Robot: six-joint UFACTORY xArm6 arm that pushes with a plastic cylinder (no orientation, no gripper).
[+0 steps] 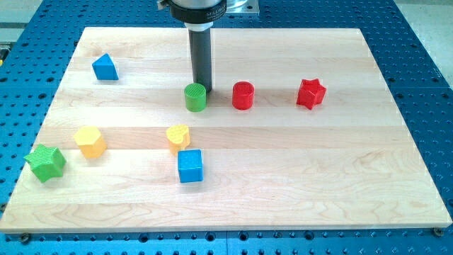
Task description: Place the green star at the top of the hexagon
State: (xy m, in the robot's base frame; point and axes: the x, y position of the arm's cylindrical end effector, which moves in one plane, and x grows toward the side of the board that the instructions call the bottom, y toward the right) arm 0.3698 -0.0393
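Wooden board; tip beside green cylinder

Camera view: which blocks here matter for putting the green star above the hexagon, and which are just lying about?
Job:
green star
yellow hexagon
my tip, touching the green cylinder's far edge, far from the star

Lying about:
green cylinder
red cylinder
red star
blue triangle
yellow heart
blue cube

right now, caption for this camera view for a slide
My tip beside green cylinder; green star left of yellow hexagon.
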